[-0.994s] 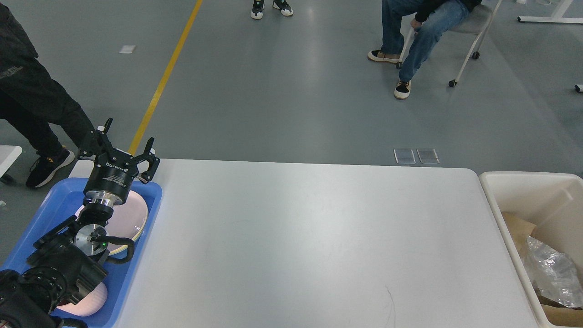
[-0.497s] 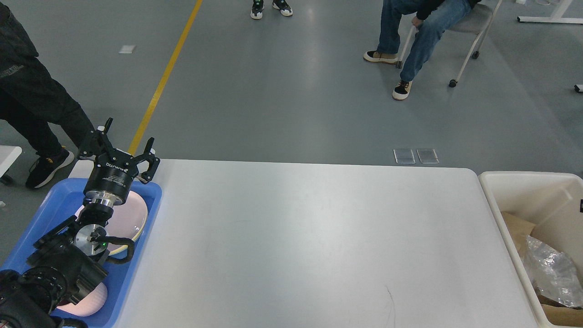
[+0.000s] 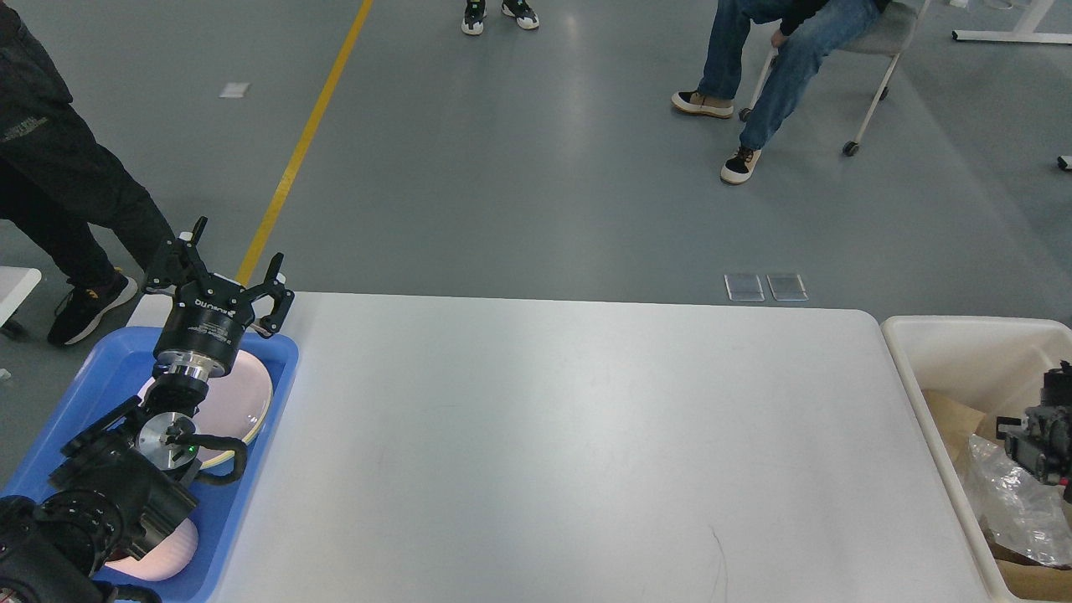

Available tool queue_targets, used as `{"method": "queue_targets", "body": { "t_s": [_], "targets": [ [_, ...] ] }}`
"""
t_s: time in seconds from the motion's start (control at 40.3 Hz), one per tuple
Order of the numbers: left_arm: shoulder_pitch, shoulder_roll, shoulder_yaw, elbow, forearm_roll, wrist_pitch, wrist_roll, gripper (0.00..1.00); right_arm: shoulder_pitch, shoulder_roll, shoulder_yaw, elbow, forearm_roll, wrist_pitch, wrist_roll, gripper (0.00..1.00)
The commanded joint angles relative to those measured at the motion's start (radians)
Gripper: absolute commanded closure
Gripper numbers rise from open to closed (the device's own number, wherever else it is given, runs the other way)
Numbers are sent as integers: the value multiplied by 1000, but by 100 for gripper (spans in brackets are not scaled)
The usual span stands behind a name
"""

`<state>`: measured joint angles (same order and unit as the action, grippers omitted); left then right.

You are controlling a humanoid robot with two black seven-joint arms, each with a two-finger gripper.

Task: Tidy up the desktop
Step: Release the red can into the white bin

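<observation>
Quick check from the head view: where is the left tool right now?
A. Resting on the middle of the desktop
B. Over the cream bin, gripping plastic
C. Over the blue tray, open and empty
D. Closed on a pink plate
C. The left tool sits above the far end of the blue tray, fingers spread with nothing between them; the pink plate lies in the tray below the arm, and the desktop holds no tool.

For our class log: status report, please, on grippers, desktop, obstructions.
Left gripper open, empty, above blue tray. Right gripper at frame edge over cream bin, state unclear. Desktop bare.
</observation>
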<state>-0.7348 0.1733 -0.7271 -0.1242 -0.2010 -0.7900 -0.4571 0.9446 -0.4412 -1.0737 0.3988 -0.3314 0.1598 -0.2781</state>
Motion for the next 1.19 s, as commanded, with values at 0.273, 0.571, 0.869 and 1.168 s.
{"method": "queue_targets", "body": {
  "t_s": [0.273,0.571,0.869,1.168],
  "targets": [
    [0,0,0,0,0,0,0,4,-15,3,31,-2,0,0,7,73],
    [0,0,0,0,0,0,0,4,-26,-5,74,-5,0,0,7,59],
    [0,0,0,0,0,0,0,4,-44,-7,113,-17,0,-2,7,44],
    [0,0,0,0,0,0,0,4,-7,-13,127,-32,31,-5,5,0]
  ]
}}
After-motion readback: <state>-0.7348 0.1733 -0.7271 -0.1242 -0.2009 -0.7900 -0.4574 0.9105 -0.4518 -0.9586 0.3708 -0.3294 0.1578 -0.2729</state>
